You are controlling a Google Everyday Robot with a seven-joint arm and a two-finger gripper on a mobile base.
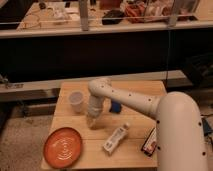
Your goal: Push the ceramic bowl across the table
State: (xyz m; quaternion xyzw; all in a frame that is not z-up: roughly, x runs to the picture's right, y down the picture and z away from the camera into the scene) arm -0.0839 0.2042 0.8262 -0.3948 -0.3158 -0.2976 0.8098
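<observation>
The ceramic bowl (64, 147) is a wide, shallow orange-red dish with a faint white pattern at its centre. It sits at the front left corner of the table (135, 90), a small light wood plank top. My white arm reaches in from the right and bends down over the middle of the table. The gripper (93, 121) points down at the tabletop, just behind and to the right of the bowl, apart from it.
A small translucent whitish cup (76, 101) stands left of the gripper. A small blue object (116, 106) lies right of the gripper. A white bottle-like item (116, 139) lies at front centre, a dark packet (150, 142) at front right. A dark counter stands behind.
</observation>
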